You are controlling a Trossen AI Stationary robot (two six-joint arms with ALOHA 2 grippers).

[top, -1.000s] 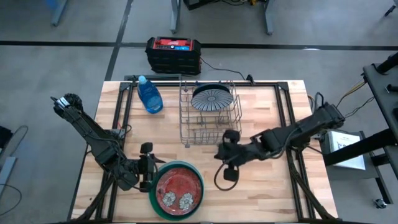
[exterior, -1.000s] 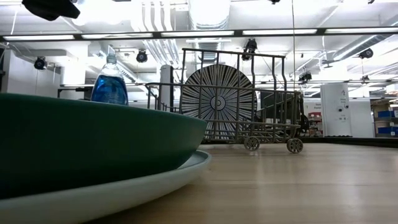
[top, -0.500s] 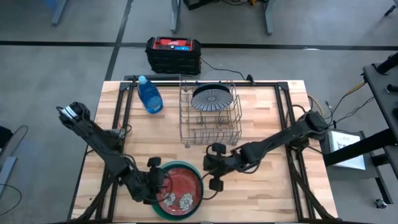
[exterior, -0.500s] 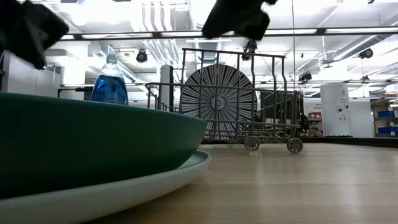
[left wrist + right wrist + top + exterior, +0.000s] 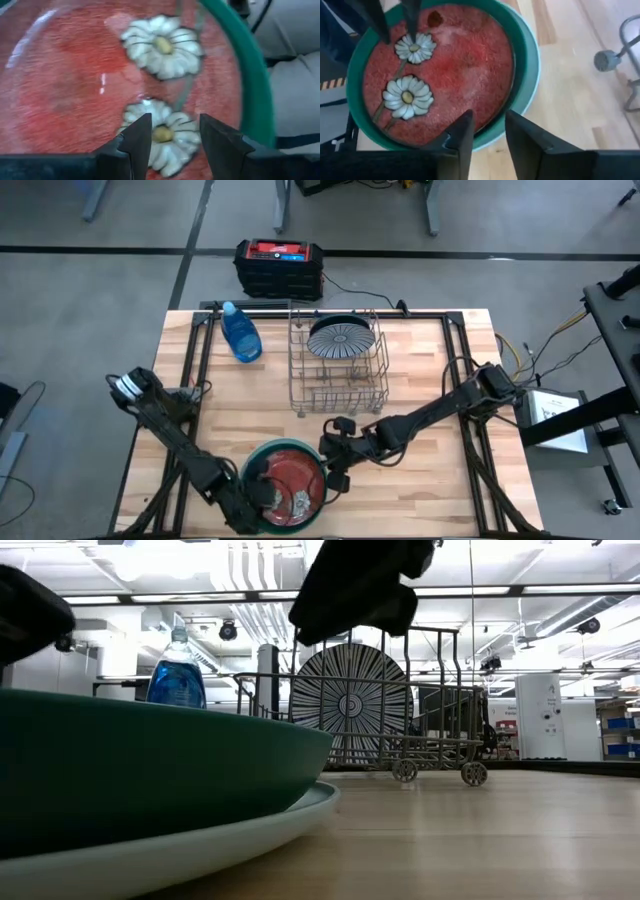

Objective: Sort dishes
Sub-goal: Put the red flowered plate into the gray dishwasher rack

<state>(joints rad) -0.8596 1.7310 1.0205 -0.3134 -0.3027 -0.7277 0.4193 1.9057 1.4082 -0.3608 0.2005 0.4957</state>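
1. Since the earlier high view, both arms have closed in on the plate stack at the lower centre of the frame: the right gripper (image 5: 331,472) has slid from mid-table to the stack's right edge, and the left gripper (image 5: 262,492) has come from beside the stack to over its lower left part.
2. The round red plate with pale daisy marks (image 5: 289,480) lies flat on top, inside a dark teal dish (image 5: 522,60) that rests on a larger pale green plate (image 5: 250,832). The stack itself has not shifted.
3. The round white plate with dark radial stripes (image 5: 340,338) stands upright in the wire dish rack (image 5: 372,385), upper centre, where it was earlier. The blue bottle (image 5: 240,333) sits to the rack's left.
4. In the left wrist view the left gripper's fingers (image 5: 137,140) stand apart over the lower daisy, holding nothing.
5. In the right wrist view the right gripper's fingers (image 5: 462,135) are parted at the stack's rim, nothing between them.
6. Handling, as a judgement: the red plate looks stiff, glazed and breakable, moderately heavy, and slippery. Nested low in the teal dish, it offers only its thin rim; one finger must get under that edge on the right side.
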